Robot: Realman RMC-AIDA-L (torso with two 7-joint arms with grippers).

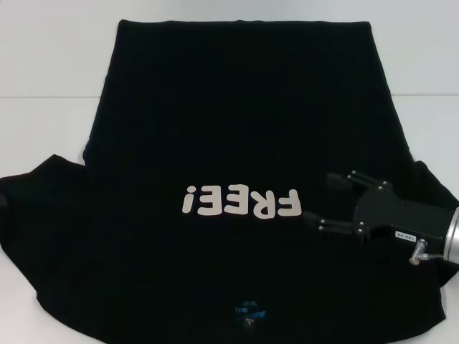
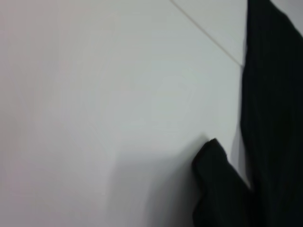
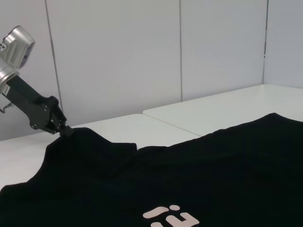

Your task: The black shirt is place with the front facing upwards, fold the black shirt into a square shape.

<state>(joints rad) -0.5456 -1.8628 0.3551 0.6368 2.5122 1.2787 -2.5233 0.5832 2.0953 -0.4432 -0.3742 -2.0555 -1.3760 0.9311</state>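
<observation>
Black shirt (image 1: pixel 237 143) lies flat on the white table (image 1: pixel 43 72), print up, collar toward the robot. Right gripper (image 1: pixel 331 201) hovers over its right side, fingers spread wide, holding nothing. Left gripper (image 3: pixel 64 130) sits at the left sleeve edge; it's closed on the fabric. Fabric looks soft, light and floppy: pinch sleeve or hem edges.

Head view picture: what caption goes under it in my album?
Black shirt lies flat, front up, while the open right pincer hovers beside its white letters.
</observation>
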